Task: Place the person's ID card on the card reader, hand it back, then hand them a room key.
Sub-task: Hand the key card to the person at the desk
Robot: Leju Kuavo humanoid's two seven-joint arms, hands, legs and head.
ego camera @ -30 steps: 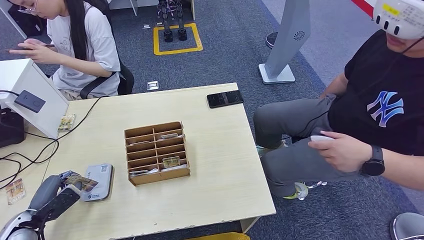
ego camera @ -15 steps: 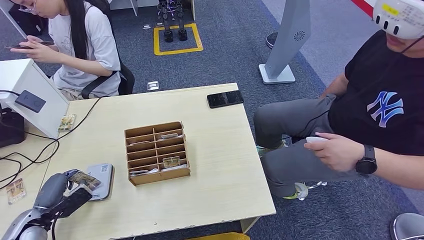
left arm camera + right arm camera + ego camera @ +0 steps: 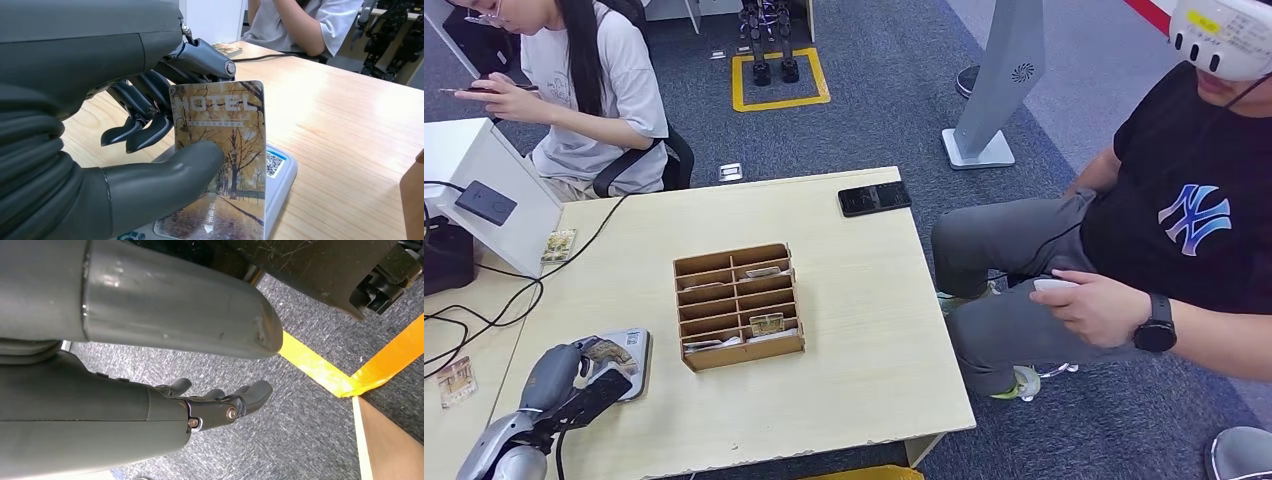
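Left wrist view: the left hand pinches the card between thumb and fingers. The card shows autumn trees along a path, with "HOTEL" across its top, and its lower end is over the grey reader. Head view puts card and reader at lower left. The right hand hangs empty, fingers loosely apart.

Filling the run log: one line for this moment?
left hand holds card over card reader | right hand open, hanging above floor | handback not yet done
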